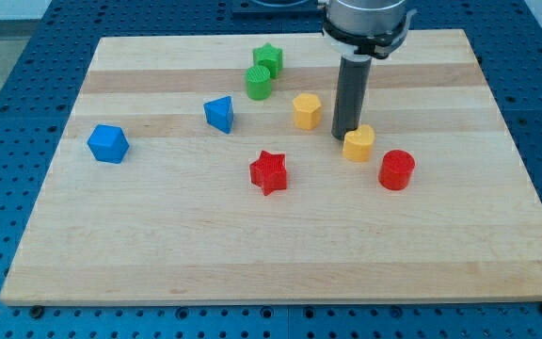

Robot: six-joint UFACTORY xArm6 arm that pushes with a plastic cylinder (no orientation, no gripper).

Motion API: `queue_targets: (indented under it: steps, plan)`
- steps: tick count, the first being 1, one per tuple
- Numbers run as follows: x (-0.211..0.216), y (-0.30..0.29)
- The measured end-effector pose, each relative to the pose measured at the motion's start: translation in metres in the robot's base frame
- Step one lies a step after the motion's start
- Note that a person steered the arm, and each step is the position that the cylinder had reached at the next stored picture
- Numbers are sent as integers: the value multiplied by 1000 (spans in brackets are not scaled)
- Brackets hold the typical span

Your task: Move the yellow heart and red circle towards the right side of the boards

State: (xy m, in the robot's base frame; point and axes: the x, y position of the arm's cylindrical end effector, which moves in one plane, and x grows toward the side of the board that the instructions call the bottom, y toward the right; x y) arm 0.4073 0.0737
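on the wooden board (280, 254), a green star (269, 58) and a green cylinder (259, 82) sit touching near the view's top, with a blue triangle block (219, 113) and a blue cube (108, 143) toward the view's left. a yellow hexagon (307, 110) lies just left of the rod, and a red star (269, 171) sits lower, well apart from it. my tip (342, 137) is a bare rod with no jaws, touching the upper left edge of the yellow heart (358, 143). the red circle (396, 169) stands just beside the heart, to its lower right.
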Motion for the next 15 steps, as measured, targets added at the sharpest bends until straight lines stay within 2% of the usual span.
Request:
queue_targets:
  steps: [1, 2, 3, 6, 7, 9, 10, 11, 12, 14, 15]
  plan:
    - [0, -26]
    - [4, -29]
    - [22, -8]
    - [25, 42]
    - [26, 51]
    - [59, 49]
    - [51, 59]
    - [16, 66]
    - [3, 70]
    - [21, 70]
    - [27, 51]
